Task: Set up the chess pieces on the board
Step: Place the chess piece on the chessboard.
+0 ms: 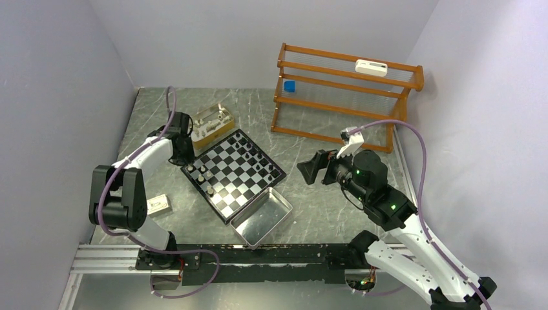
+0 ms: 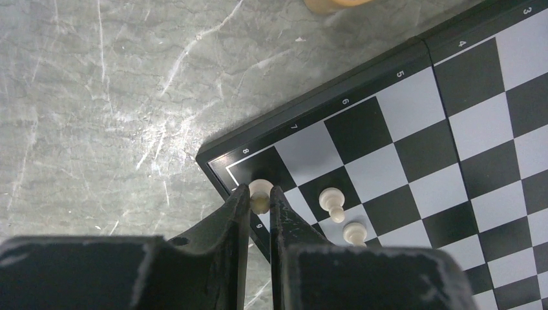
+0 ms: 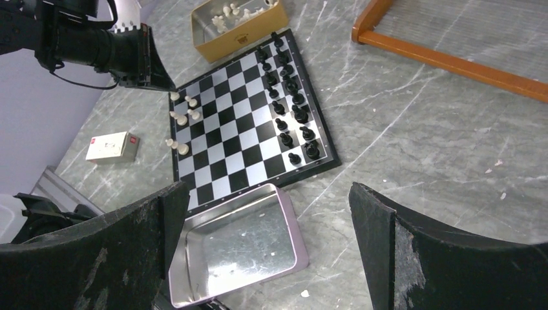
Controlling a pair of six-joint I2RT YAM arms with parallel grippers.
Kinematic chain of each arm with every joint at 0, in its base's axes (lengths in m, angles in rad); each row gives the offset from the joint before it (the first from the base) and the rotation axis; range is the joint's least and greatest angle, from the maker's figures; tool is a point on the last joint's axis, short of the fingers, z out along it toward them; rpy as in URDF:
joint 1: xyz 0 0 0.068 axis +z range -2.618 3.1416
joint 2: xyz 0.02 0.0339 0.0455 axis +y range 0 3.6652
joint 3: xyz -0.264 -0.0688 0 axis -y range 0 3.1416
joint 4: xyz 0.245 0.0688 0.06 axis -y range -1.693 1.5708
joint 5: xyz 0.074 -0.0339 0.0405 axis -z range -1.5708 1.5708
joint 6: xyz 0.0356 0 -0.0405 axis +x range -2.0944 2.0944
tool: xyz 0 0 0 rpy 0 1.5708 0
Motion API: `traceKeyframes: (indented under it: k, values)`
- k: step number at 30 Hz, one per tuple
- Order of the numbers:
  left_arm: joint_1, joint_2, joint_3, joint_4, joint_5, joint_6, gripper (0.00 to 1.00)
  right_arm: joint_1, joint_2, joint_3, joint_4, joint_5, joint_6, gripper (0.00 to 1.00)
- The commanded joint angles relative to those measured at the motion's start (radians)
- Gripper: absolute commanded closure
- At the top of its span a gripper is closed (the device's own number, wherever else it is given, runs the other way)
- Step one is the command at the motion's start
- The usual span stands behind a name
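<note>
The board [image 1: 236, 177] lies mid-table, black pieces [image 1: 258, 158] lined along its far-right side and a few white pieces [image 1: 201, 174] on its left side. My left gripper [image 2: 260, 197] is shut on a white piece [image 2: 260, 190], held over the dark corner square of the board [image 2: 420, 148]. Two more white pieces [image 2: 333, 201] stand on the squares just beside it. From above, the left gripper [image 1: 183, 155] sits at the board's left corner. My right gripper [image 1: 310, 169] hangs open and empty, right of the board, with its jaws wide apart [image 3: 268, 194].
A gold box [image 1: 212, 126] with white pieces inside stands behind the board. A shiny metal tray [image 1: 262, 216] lies against the board's near edge. A small white box [image 1: 158, 205] is at the near left. A wooden rack [image 1: 342, 97] stands at the back right.
</note>
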Motion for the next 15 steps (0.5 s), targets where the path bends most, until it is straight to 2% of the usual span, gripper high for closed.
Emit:
traceKeyframes:
  k: [1,15]
  values:
    - [0.009,0.016,0.015,0.018,0.011,0.005,0.85,0.003,-0.007,0.02,-0.016,0.017,-0.018,0.0]
    - [0.01,0.04,0.03,0.021,0.01,0.014,0.83,0.003,-0.02,0.01,-0.013,0.023,-0.014,0.0]
